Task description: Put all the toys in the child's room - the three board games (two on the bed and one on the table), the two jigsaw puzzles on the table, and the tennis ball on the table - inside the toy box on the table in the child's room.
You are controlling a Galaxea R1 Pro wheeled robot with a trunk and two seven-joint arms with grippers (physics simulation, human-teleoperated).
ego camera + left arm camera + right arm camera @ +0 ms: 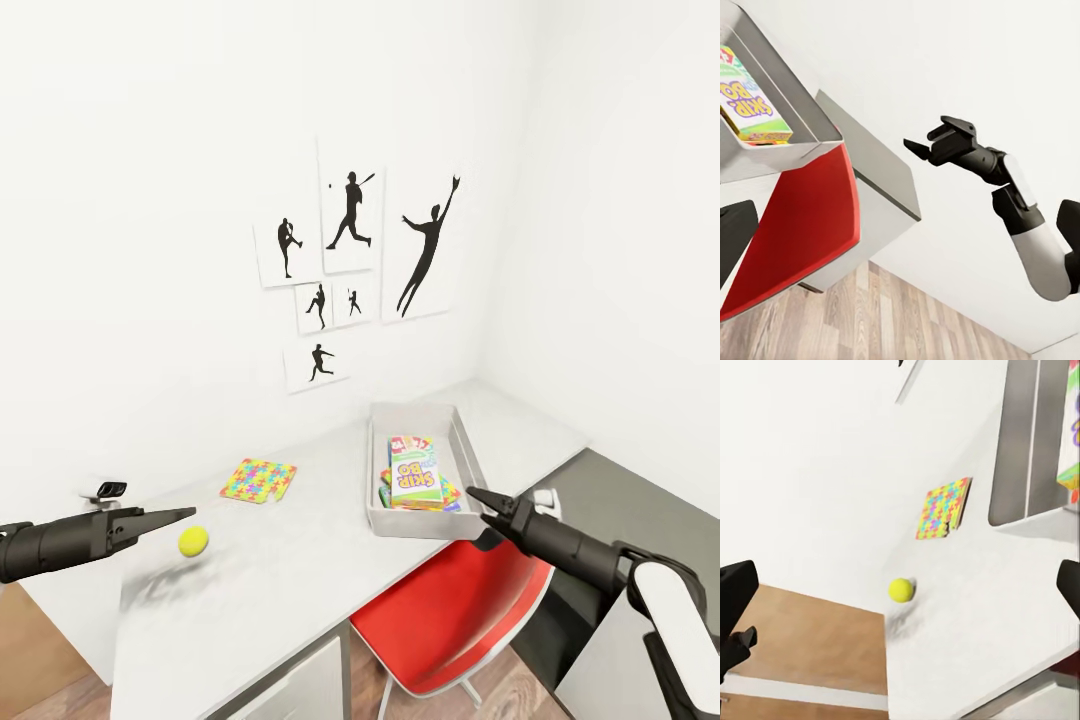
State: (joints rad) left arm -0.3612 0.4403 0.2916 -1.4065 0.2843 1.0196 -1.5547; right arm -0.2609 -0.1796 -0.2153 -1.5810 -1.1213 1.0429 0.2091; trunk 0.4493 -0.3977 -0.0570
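1. Desk (290, 560): white, flat, matte top fitted into the room corner against two white walls. Its near edge runs diagonally across the head view. A wide bare stretch lies between the ball and the box.
2. Red chair (450, 620): smooth curved back, tucked at the desk's near edge below the toy box; its lower part is cut off by the frame.
3. Toy box (380, 470): grey, rectangular, open-topped, standing on the desk near the corner. A green "SKIP-BO" board game (415, 472) lies flat inside on top of other coloured items, which are mostly hidden beneath it.
4. Right hand (478, 497): hovers just at the box's near corner, grasping nothing. In the left wrist view (916, 145) its fingers stand spread apart.
5. Left hand (185, 514): held over the desk's left end, just above and beside the ball, empty. Its fingers overlap in the head view; whether spread or closed cannot be told.
6. Jigsaw puzzle (258, 480): flat, square, multicoloured, lying on the desk well left of the box.
7. Tennis ball (193, 541): yellow, round, resting on the desk near the puzzle, clear of the edge.
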